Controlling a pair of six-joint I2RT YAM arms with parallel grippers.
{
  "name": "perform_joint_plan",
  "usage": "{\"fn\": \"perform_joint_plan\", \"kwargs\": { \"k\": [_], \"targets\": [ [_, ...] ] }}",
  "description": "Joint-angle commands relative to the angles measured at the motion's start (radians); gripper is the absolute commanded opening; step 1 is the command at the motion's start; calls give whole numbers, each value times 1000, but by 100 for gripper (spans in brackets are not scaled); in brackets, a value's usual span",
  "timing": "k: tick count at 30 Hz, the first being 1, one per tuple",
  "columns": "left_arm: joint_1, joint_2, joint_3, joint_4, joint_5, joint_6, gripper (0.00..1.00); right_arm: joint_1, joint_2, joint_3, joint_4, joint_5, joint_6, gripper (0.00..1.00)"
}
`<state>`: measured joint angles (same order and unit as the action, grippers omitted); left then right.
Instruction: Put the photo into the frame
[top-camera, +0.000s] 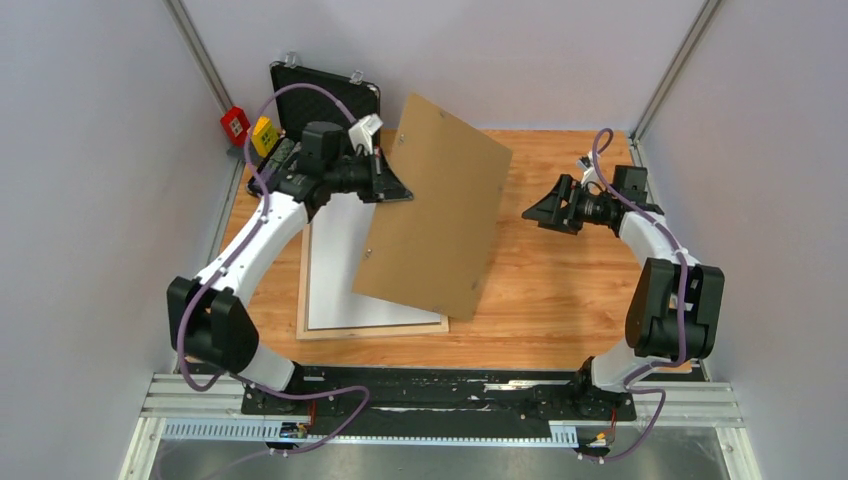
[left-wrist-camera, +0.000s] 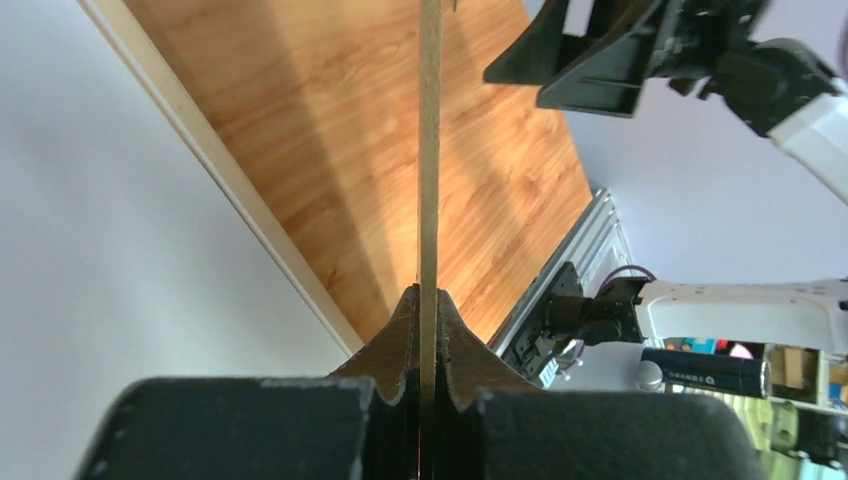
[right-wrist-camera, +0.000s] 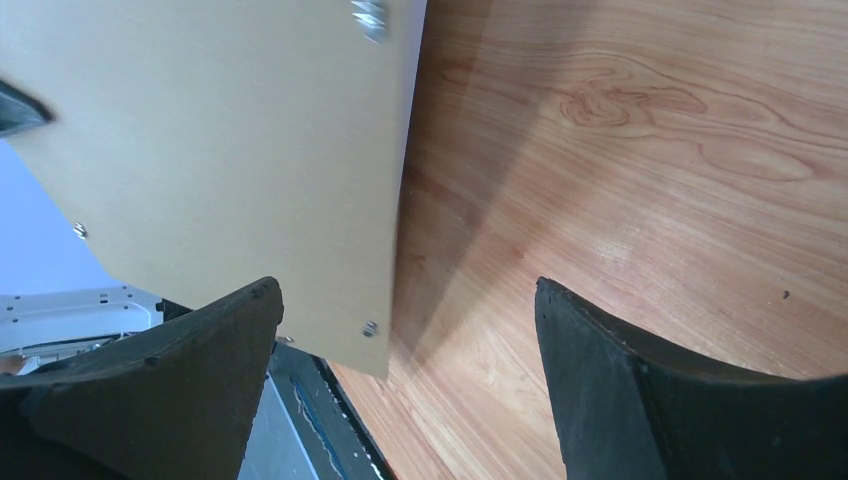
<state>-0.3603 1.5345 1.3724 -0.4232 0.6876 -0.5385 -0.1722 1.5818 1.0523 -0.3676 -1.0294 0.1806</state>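
Note:
My left gripper (top-camera: 396, 190) is shut on the upper left edge of the plain brown backing board (top-camera: 435, 215) and holds it tilted in the air over the table's middle. In the left wrist view the board (left-wrist-camera: 430, 150) shows edge-on between the closed jaws of the gripper (left-wrist-camera: 431, 295). The pale wood frame (top-camera: 370, 328) lies flat below at the left, with a white sheet (top-camera: 340, 270) inside it; no printed picture shows. My right gripper (top-camera: 530, 212) is open and empty, to the right of the board, pointing at it. In the right wrist view the gripper (right-wrist-camera: 405, 290) faces the board (right-wrist-camera: 220, 150).
A black hard case (top-camera: 325, 95) stands open at the back left behind my left arm. A red block (top-camera: 236, 124) and a yellow block (top-camera: 264, 133) sit beside it. Grey walls close in on both sides. Bare wooden tabletop (top-camera: 560, 290) lies right of the frame.

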Motion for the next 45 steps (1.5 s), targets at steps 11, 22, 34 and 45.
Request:
{"fn": "perform_joint_plan", "kwargs": {
  "k": [11,22,34,45],
  "targets": [
    [336,-238,-32,81,364,-4,0,164,38,113,30,90,13,93],
    [712,-279,27,30,587,-54,0,385,280,286,96,211,32,93],
    [896,-269,148,-156,640,66,0,492,556,507,104,261,58,90],
    [913,-251,175,-160,640,67,0,545,666,537,132,207,91,76]
  ]
}}
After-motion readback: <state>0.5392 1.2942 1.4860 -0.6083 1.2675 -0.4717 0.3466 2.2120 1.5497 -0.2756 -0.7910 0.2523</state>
